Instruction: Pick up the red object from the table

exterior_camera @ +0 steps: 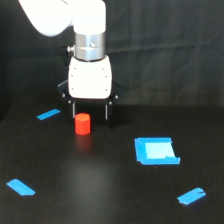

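Single frontal, slightly raised, close view
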